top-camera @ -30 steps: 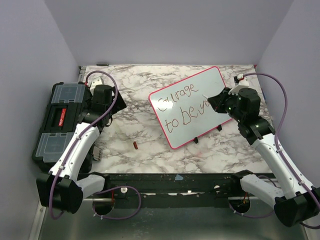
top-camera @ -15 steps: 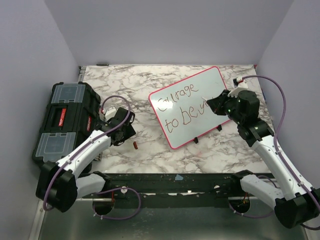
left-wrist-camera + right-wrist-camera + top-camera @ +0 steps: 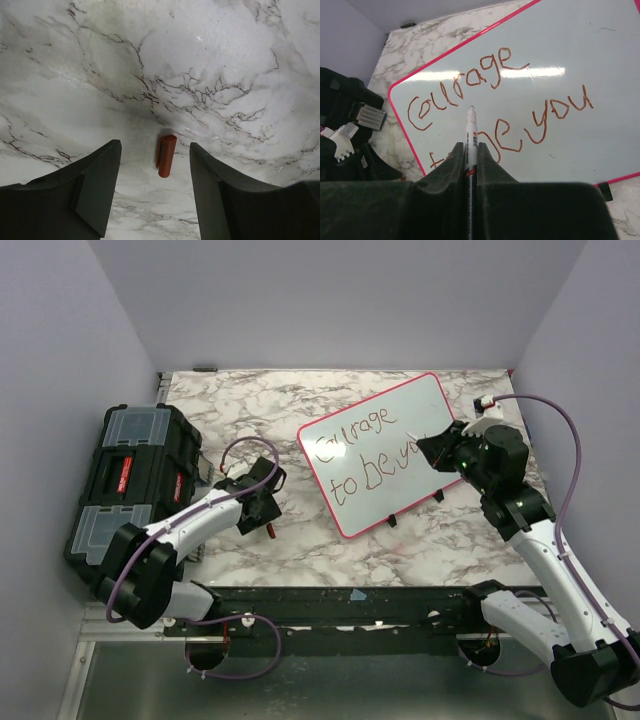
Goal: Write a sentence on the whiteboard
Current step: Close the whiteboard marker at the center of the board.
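Observation:
The whiteboard (image 3: 400,415) (image 3: 580,45), pink-rimmed, lies tilted on the marble table, right of the middle. The sentence (image 3: 362,453) (image 3: 470,80) on it is reddish-brown handwriting in two lines, reading "Courage to be you". My right gripper (image 3: 432,448) (image 3: 470,146) hovers at the board's right edge, shut on a white marker (image 3: 471,131) whose tip points at the board between the two lines. My left gripper (image 3: 262,508) (image 3: 155,145) hangs open over a small red marker cap (image 3: 271,531) (image 3: 165,155). The cap lies on the marble between the fingers and touches neither.
A black toolbox (image 3: 125,480) with clear-lidded compartments stands at the table's left edge, next to the left arm. Small black clips (image 3: 392,521) stick out under the board's near edge. Grey walls close in the table on three sides.
The left arm has swung from the toolbox to the red cap, and its jaws have narrowed round it. The right arm with the marker has barely moved.

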Robot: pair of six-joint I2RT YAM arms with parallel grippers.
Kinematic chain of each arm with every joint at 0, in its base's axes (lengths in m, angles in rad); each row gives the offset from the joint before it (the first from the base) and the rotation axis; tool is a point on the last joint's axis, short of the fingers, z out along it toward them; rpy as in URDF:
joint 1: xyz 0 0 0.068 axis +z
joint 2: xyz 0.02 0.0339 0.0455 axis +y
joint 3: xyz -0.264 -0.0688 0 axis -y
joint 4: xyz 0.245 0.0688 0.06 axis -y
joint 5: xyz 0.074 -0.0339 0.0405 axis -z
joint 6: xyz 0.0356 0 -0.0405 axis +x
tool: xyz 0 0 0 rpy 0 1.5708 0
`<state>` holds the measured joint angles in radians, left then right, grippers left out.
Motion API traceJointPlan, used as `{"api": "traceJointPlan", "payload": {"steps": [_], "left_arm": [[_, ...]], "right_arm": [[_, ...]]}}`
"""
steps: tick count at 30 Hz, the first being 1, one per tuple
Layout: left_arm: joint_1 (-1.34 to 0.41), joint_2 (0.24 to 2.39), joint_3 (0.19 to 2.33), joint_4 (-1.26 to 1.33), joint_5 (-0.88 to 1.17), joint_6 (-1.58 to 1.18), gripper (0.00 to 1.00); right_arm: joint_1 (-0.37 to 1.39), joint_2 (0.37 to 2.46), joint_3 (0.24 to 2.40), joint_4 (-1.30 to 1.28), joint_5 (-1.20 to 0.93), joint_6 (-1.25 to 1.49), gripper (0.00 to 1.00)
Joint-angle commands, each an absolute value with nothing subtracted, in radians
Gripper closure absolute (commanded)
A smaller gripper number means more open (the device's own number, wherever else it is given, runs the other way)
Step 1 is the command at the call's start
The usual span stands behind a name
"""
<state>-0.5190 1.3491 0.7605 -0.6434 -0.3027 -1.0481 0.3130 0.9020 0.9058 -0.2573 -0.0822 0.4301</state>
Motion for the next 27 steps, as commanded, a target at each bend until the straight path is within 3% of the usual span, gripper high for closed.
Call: {"api": "traceJointPlan", "payload": {"steps": [1, 11, 19, 26, 27], "left_arm": [[-0.542, 1.369, 0.749, -0.609, -0.278, -1.042, 0.42], [-0.573, 1.404, 0.724, -0.595, -0.266, -1.061, 0.51], [-0.598, 1.468, 0.730, -0.587, -0.239, -1.079, 0.65], [-0.600, 1.508, 0.707, -0.518, -0.182, -1.079, 1.00], [-0.601, 1.510, 0.711, -0.516, -0.181, -1.080, 1.00]], "right_arm": [[0.313, 0.896, 0.890, -0.272, -0.098, 0.427, 0.99], [0.313, 0.897, 0.888, -0.273, -0.097, 0.427, 0.99], [0.313, 0.900, 0.893, -0.278, -0.090, 0.424, 0.99], [0.312, 0.904, 0.896, -0.285, -0.081, 0.416, 0.99], [0.312, 0.905, 0.896, -0.285, -0.081, 0.415, 0.99]]}}
